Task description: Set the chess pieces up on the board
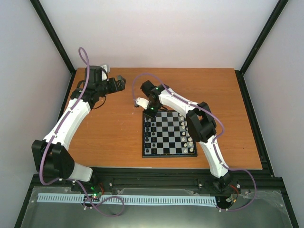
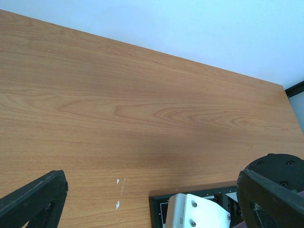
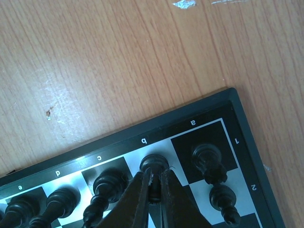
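The board point(image 1: 169, 155) lies right of the table's middle. Black chess pieces point(image 1: 148, 133) line its left side and white ones point(image 1: 189, 137) its right side. My right gripper point(image 1: 150, 113) is low over the board's far left corner. In the right wrist view it point(image 3: 155, 176) is shut on a black piece point(image 3: 154, 163) standing on the light square by the letter b, near the board's edge point(image 3: 156, 124). Other black pieces point(image 3: 207, 159) stand on the squares beside it. My left gripper point(image 1: 121, 81) hangs open and empty over bare table at the far left.
The left wrist view shows wood table, the board's corner point(image 2: 159, 202) and a white part of the right arm point(image 2: 194, 213). White scuffs point(image 2: 118, 205) mark the table beside that corner. Black frame posts and white walls ring the table.
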Controlling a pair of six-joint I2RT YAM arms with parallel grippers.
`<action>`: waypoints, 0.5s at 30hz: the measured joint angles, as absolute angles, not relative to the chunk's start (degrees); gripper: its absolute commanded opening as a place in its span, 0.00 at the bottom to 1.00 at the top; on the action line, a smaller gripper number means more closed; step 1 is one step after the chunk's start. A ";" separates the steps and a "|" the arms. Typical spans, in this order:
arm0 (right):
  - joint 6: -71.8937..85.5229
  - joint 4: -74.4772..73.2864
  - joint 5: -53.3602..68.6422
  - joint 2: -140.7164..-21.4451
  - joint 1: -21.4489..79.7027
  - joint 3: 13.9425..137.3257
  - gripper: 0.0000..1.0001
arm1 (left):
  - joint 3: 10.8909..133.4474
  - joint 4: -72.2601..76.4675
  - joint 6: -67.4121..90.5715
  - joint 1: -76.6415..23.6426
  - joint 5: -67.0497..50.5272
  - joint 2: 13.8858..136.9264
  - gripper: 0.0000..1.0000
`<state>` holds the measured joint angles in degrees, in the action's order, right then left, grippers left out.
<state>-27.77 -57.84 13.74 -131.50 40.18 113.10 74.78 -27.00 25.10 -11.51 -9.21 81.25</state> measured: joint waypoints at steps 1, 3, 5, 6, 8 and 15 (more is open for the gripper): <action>-27.77 -57.87 13.67 -131.50 40.18 113.10 0.05 | 74.78 -26.98 25.10 -11.51 -9.21 81.25 1.00; -27.77 -57.91 13.61 -131.50 40.18 113.10 0.05 | 74.78 -27.00 25.10 -11.51 -9.21 81.25 1.00; -27.77 -57.98 13.56 -131.50 40.18 113.10 0.05 | 74.78 -26.98 25.10 -11.51 -9.21 81.25 1.00; -27.77 -58.06 13.52 -131.50 40.18 113.10 0.05 | 74.78 -26.98 25.12 -11.51 -9.21 81.25 1.00; -27.75 -58.11 13.45 -131.50 40.18 113.12 0.05 | 74.78 -27.00 25.12 -11.51 -9.21 81.25 1.00; -27.44 -58.50 13.26 -131.52 40.18 113.12 0.15 | 74.78 -26.98 25.12 -11.51 -9.23 81.25 1.00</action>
